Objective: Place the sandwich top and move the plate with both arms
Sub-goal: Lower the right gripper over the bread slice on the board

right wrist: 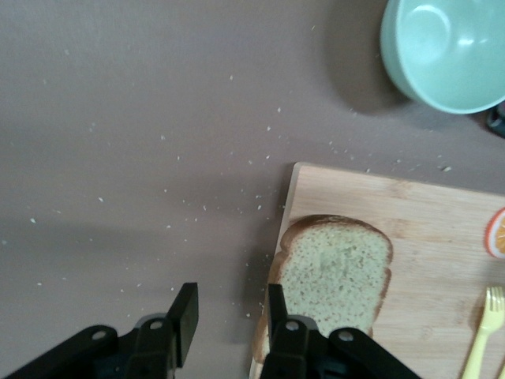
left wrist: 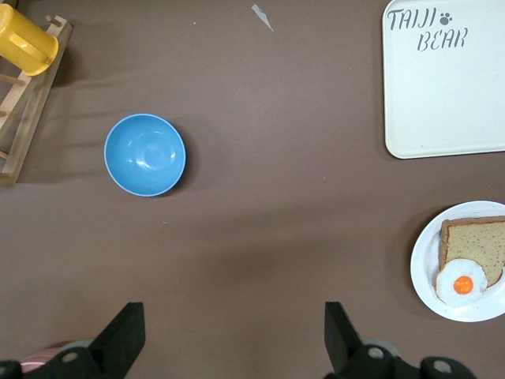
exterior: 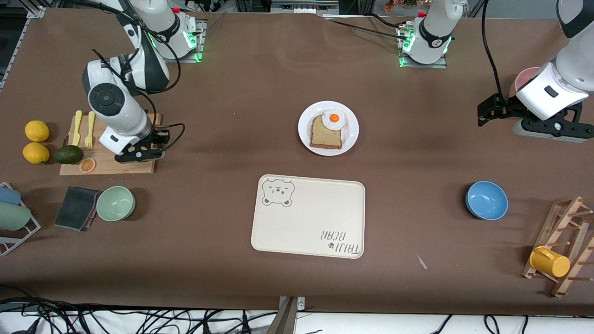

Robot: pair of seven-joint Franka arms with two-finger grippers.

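The sandwich top (right wrist: 335, 272) lies on a wooden cutting board (right wrist: 442, 229), its crust slightly over the board's edge. My right gripper (right wrist: 231, 312) is low at that edge. Its jaws are partly apart, with only bare table between them. One finger (right wrist: 276, 309) hovers above the slice's crust. In the front view the right gripper (exterior: 139, 155) hides the slice. The white plate (exterior: 351, 125) sits mid-table with a second bread slice (exterior: 327, 134) and a fried egg (exterior: 334, 118) on it. My left gripper (left wrist: 234, 332) waits wide open over bare table at the left arm's end (exterior: 485, 113).
A cream bear tray (exterior: 308, 215) lies nearer the front camera than the plate. A green bowl (exterior: 115, 203), a dark sponge (exterior: 76, 208), two lemons (exterior: 36, 131), an avocado (exterior: 68, 154) and cutlery (exterior: 83, 127) surround the board. A blue bowl (exterior: 486, 200) and a rack with a yellow mug (exterior: 550, 261) stand at the left arm's end.
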